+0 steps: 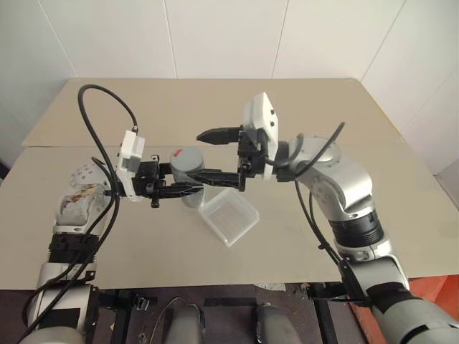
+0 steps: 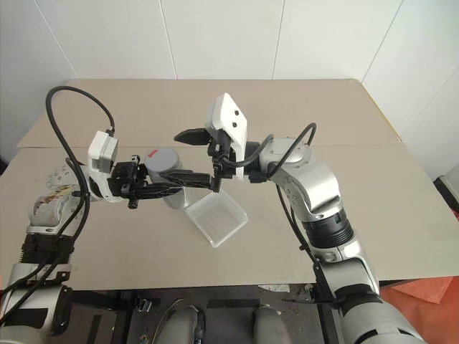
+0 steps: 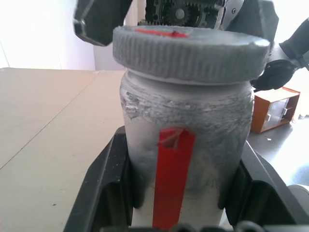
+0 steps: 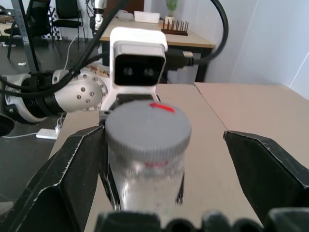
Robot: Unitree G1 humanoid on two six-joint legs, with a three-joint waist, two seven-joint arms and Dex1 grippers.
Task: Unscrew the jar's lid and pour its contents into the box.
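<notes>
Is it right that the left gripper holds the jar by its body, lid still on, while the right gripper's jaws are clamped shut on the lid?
Not quite. The left gripper does hold the jar by its body, with the lid still on. But the right gripper is open: the right wrist view shows its jaws standing wide on either side of the lid, clear of it.

The jar (image 3: pixel 186 145) is silvery grey with a red strip down its side. Its lid (image 4: pixel 147 126) is ribbed grey, marked red on top. The box (image 1: pixel 229 217) is clear.
</notes>
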